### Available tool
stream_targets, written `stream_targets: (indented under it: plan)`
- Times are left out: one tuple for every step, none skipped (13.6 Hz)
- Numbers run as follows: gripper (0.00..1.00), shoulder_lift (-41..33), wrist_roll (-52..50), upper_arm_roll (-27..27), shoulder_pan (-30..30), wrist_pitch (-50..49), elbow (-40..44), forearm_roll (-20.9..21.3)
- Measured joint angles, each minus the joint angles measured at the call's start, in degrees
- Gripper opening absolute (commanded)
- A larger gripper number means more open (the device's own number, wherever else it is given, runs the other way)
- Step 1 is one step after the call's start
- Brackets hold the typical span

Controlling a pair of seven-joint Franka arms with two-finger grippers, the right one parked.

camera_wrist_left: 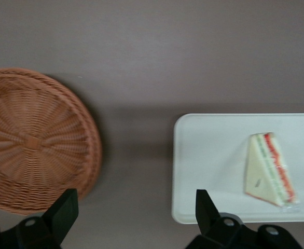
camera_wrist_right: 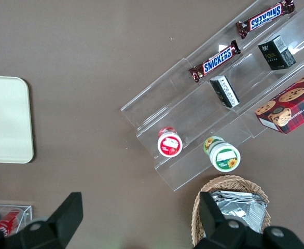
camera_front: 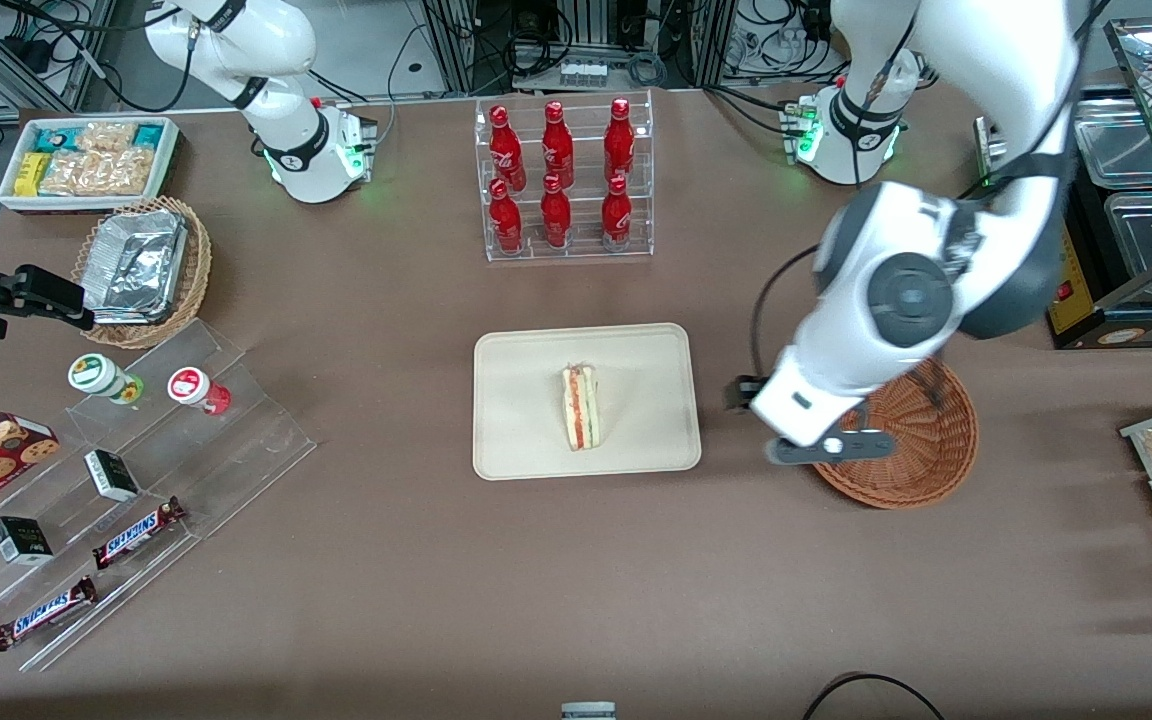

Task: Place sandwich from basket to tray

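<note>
Even bright overhead light, soft shadow beside basket [camera_wrist_left: 35, 140], wrist views slightly blurred

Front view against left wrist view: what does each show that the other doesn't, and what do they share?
Front only: the bottle rack, the snack bin, the foil basket, the acrylic steps with Snickers bars.
Left wrist only: the gripper fingers spread open, nothing between them, over bare table between basket and tray.
Both: the sandwich on the tray, and the empty basket.
</note>
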Motion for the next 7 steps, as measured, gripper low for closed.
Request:
stream_targets:
  plan:
    - [1.00, -1.36, 2.42, 0.05, 1.85, -0.17, -1.31, 0.01]
    - [1.00, -2.73, 4.48, 0.08, 3.70, -0.26, -2.64, 0.01]
    - [1.00, -4.15, 6.40, 0.09, 5.42, -0.33, -4.09, 0.01]
    - [1.00, -5.63, 7.91, 0.09, 6.73, -0.36, -5.72, 0.01]
    - [1.00, -7.18, 8.66, 0.07, 7.64, -0.36, -7.51, 0.02]
    - [1.00, -8.83, 8.79, 0.07, 8.54, -0.37, -9.32, 0.05]
    - [1.00, -10.48, 9.32, 0.04, 9.56, -0.42, -10.89, 0.10]
